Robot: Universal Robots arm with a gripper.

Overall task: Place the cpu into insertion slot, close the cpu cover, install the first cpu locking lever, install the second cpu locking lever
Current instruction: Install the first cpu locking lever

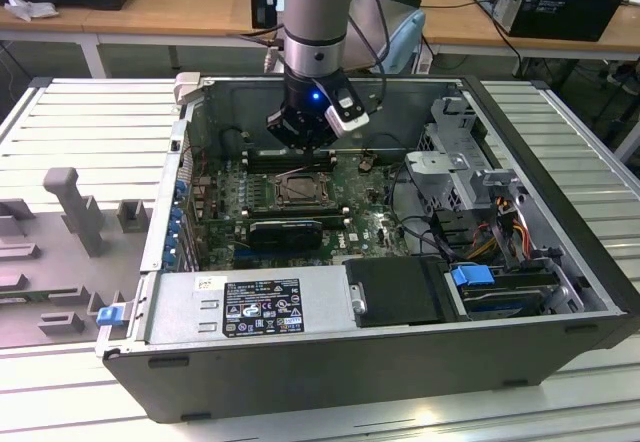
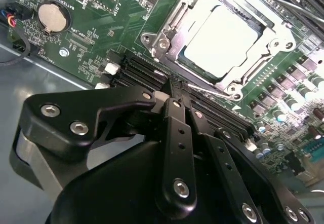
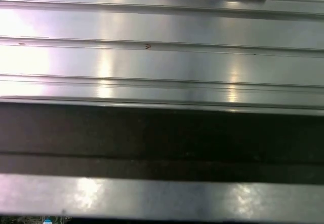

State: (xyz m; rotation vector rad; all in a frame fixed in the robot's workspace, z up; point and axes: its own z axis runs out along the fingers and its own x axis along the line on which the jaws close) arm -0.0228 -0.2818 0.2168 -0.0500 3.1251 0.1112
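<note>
Gripper [image 2: 174,93] above memory slots [image 2: 152,74], fingers [image 2: 177,127] clenched together, grasping nothing. Cpu [image 2: 223,39] seated in insertion slot [image 2: 167,44], cpu cover [image 2: 230,79] down around it.

The exterior view looks down from above into the open computer case [image 1: 380,362], while the second wrist view peers closely past the gripper [image 2: 174,89] at the insertion slot [image 2: 223,36], and the first wrist view faces ribbed metal [image 3: 162,62].
</note>
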